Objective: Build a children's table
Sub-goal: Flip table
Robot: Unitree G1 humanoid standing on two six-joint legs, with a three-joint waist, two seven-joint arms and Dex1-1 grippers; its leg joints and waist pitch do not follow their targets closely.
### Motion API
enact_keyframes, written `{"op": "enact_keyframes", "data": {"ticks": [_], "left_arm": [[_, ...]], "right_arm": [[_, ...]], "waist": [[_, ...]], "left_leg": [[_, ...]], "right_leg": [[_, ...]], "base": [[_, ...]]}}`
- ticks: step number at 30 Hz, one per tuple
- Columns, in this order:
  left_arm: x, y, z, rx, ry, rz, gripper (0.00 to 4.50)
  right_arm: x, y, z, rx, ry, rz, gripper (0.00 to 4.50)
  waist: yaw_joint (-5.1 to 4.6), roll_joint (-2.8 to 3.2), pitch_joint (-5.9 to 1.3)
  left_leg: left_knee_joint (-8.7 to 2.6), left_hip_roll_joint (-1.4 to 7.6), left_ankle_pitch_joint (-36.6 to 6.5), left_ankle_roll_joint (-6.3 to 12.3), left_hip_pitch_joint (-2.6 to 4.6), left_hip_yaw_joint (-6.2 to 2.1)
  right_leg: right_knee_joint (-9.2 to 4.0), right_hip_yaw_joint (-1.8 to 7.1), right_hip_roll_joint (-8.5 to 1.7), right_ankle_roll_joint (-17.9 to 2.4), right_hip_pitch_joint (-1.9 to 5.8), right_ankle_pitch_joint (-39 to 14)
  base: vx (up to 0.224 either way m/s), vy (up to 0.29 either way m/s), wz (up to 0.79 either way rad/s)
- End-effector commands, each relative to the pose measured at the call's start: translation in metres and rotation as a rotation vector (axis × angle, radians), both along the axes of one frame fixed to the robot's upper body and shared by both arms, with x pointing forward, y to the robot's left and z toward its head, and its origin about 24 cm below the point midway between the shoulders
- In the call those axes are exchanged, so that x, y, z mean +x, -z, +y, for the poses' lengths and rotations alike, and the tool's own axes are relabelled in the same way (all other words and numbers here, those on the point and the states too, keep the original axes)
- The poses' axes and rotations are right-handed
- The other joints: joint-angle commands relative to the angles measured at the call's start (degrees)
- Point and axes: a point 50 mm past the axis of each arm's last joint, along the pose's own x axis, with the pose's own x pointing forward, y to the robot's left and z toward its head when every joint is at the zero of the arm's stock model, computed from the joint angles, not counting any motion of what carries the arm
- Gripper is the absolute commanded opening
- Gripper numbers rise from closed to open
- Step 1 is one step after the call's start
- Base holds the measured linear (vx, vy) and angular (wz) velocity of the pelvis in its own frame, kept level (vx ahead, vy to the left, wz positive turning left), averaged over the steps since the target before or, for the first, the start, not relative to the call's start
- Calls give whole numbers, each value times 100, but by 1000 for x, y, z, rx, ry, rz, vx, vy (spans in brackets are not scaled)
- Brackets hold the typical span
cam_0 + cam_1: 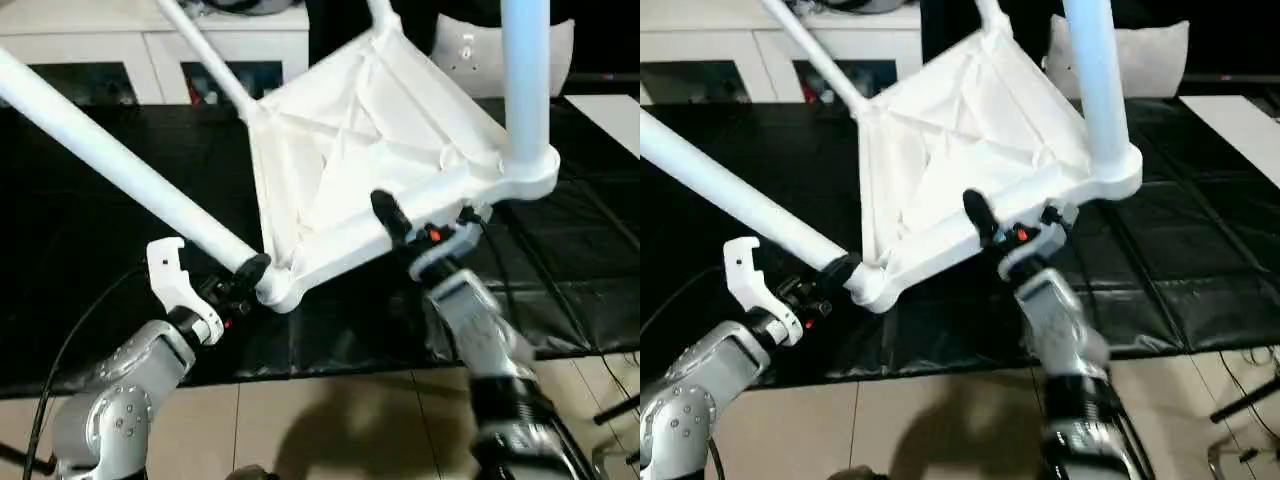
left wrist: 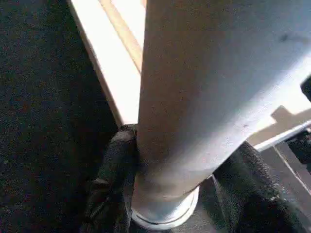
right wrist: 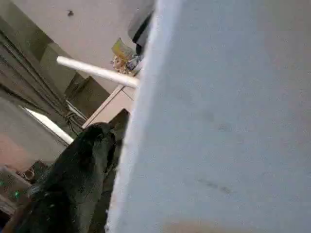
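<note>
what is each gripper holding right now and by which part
The left gripper clasps a table leg just above its corner socket. The right gripper is at the tabletop's near edge; a grip cannot be told.

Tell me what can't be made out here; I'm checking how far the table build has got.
- Leg tips: all legs run past the head views' edges, e.g. the right leg.
- Right gripper's far finger: the tabletop rim hides it.
- Left gripper socket joint: the leg crowds the left wrist view.
- Cabinet contents: too dark.
</note>
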Motion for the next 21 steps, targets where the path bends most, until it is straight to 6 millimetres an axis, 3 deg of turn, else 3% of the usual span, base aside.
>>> {"op": "enact_keyframes", "data": {"ticks": [1,9,10,14,17,21], "left_arm": [[-6,11,-24,-69,158,65,197],[-6,11,-26,-53,171,61,197],[-6,12,-26,-46,172,59,197],[-4,12,-26,-27,159,50,197],[-3,13,-24,-18,152,54,197],[-3,15,-24,-2,153,55,197]], "right_arm": [[7,-12,7,42,-7,-35,366],[11,-8,24,16,-106,-25,299],[11,-5,24,28,-108,17,292],[12,-5,24,72,-126,65,256],[14,-6,22,8,-112,25,239],[14,-6,22,3,-118,21,231]], "waist": [[-19,-5,-294],[-34,-2,-299],[-44,-41,-297],[-66,-25,-292],[-76,-13,-295],[-76,-1,-293]], "left_leg": [[-471,462,-316,227,88,-169],[-460,472,-276,269,94,-154],[-466,476,-303,258,98,-147],[-470,469,-318,259,100,-147],[-461,464,-304,232,91,-137],[-467,468,-358,216,98,-139]], "right_leg": [[-421,317,-530,-1362,159,586],[-415,314,-525,-1432,157,603],[-424,314,-523,-1435,155,561],[-429,325,-526,-1422,160,430],[-431,320,-528,-1425,153,443],[-434,324,-526,-1430,150,374]], "base": [[0,0,0],[0,0,0],[0,0,0],[0,0,0],[0,0,0],[0,0,0]]}}
